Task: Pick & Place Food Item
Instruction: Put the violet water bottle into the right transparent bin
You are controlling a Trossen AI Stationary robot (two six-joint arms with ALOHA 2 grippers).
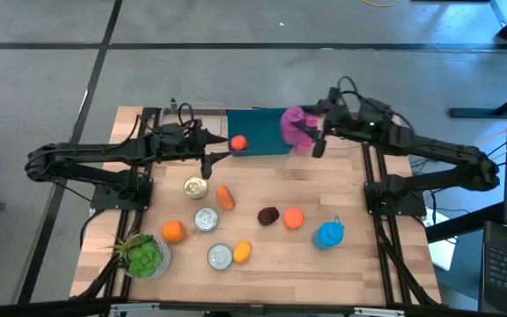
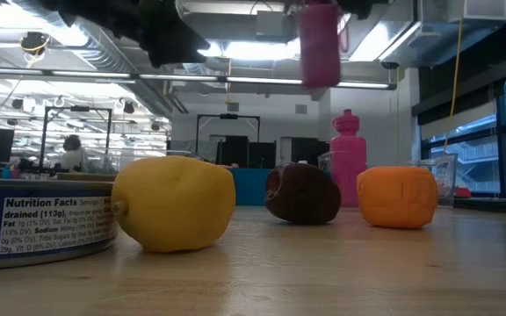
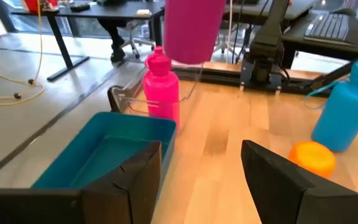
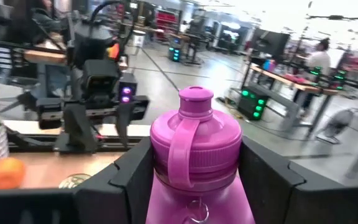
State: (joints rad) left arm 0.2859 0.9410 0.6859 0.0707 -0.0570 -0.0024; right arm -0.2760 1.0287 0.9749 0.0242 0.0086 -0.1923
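Observation:
My right gripper point(image 4: 194, 180) is shut on a purple bottle point(image 4: 196, 155), held high over the teal bin's point(image 1: 253, 132) right end. My left gripper point(image 3: 201, 180) hangs open at the bin's left end point(image 1: 218, 154), nothing between its fingers. An orange-red round item point(image 1: 238, 142) shows at the bin's left edge; whether it lies inside I cannot tell. On the table rest a carrot point(image 1: 225, 197), a dark fruit point(image 1: 268, 215), two oranges point(image 1: 293, 217) point(image 1: 173, 231) and a lemon point(image 1: 242, 252). My right gripper pinches the purple bottle by its cap and neck, between its two fingers. The fingers come level, one on each side. The bottle stands upright, cap up, and its bottom point(image 2: 321, 79) hangs clear of the table and bin.
A pink bottle point(image 3: 160, 87) stands on the table just right of the bin. A blue bottle point(image 1: 328, 234) stands near the right. Three cans point(image 1: 195, 187) point(image 1: 205, 219) point(image 1: 220, 255) and a potted plant point(image 1: 143, 255) sit at the near left.

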